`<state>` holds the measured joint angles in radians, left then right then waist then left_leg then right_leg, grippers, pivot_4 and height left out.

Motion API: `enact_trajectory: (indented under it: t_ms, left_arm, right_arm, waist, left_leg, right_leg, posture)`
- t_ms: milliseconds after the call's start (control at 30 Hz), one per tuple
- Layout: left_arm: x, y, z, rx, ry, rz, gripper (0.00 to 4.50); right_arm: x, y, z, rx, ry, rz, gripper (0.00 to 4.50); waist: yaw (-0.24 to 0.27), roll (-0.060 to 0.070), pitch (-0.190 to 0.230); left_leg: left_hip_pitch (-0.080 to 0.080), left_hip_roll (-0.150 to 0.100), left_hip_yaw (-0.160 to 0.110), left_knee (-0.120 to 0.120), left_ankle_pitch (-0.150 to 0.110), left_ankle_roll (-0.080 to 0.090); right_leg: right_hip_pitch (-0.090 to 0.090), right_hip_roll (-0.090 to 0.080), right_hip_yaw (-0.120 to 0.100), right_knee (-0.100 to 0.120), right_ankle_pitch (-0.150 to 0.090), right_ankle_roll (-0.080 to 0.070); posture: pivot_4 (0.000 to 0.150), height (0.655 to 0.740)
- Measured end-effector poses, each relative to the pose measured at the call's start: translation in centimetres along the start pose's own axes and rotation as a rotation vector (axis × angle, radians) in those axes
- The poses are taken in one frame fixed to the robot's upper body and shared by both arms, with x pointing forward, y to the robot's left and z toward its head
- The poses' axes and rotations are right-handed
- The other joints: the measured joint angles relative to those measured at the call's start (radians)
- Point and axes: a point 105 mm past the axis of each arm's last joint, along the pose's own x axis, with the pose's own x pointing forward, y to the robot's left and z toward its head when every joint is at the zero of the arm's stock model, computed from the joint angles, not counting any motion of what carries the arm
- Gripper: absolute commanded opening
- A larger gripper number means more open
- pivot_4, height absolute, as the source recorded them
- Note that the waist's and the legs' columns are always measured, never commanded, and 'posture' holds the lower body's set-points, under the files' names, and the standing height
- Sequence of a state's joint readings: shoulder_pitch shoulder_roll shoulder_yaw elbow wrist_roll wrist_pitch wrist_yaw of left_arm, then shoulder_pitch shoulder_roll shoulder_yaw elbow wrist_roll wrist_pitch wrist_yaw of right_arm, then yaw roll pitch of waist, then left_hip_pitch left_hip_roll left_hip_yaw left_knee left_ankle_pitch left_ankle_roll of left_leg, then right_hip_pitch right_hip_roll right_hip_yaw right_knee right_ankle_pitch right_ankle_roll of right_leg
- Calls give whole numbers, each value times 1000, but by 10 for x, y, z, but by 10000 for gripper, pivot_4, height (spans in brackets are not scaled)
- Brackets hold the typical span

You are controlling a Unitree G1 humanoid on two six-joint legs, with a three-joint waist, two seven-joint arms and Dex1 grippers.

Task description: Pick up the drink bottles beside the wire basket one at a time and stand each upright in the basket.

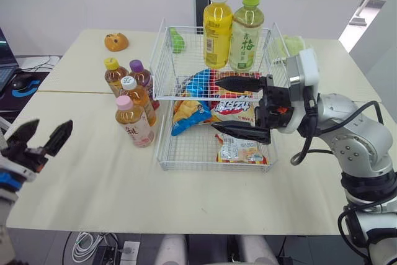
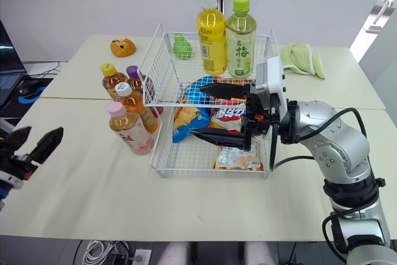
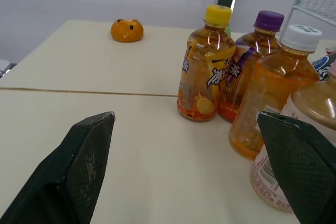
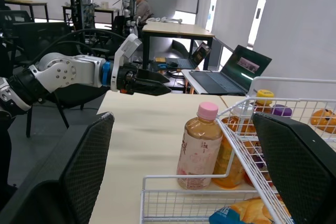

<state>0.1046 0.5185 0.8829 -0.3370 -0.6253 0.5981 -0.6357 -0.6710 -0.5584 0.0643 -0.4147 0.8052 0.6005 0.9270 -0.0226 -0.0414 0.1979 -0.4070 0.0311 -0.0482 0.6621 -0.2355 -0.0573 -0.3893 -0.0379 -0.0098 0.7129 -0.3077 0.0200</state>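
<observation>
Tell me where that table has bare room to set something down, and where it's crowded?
Free: the front strip of the table before the wire basket, and the patch between the left claw and the four small bottles. Crowded: the basket, with snack bags, two tall bottles and the open right claw over it.

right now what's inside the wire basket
A yellow bottle and a green bottle stand upright at the far end; snack packets lie on its floor, partly covered by the open right tool.
</observation>
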Motion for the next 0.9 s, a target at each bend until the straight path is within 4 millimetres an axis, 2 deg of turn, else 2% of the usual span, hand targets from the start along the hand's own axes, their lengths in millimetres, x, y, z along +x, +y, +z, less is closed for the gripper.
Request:
enact_trajectory:
  t_ms: [100, 400, 600, 900]
  left_arm:
    - [-3, -1, 2, 7, -22, 25, 44936]
    - [-1, -5, 5, 15, -46, 50, 44936]
    - [23, -11, 28, 44, -99, 3, 44936]
    - [71, -12, 25, 45, -44, -76, 44936]
  right_arm:
    - [0, 1, 0, -1, -1, 12, 45000]
    - [0, 1, 0, -3, 1, 12, 45000]
    - [1, -2, 0, -10, 3, -20, 45000]
    - [0, -9, -1, -28, 17, -86, 45000]
  waist:
    - [0, 0, 0]
    - [-1, 0, 0]
    - [1, 0, 0]
    - [-2, 1, 0]
  left_leg:
    - [7, -1, 0, -1, 0, 0]
    - [8, 0, 1, -1, 0, 0]
    - [8, 0, 1, -2, 0, 0]
    - [7, 0, 2, -3, 0, 0]
  right_leg:
    - [6, 1, 0, -1, -1, -1]
    - [6, 2, 1, -1, -1, -1]
    - [6, 2, 0, -1, -1, -1]
    - [4, 3, -1, -1, -1, -1]
  posture:
    - [1500, 7400]
    - [1500, 7400]
    - [1500, 7400]
    - [1500, 7400]
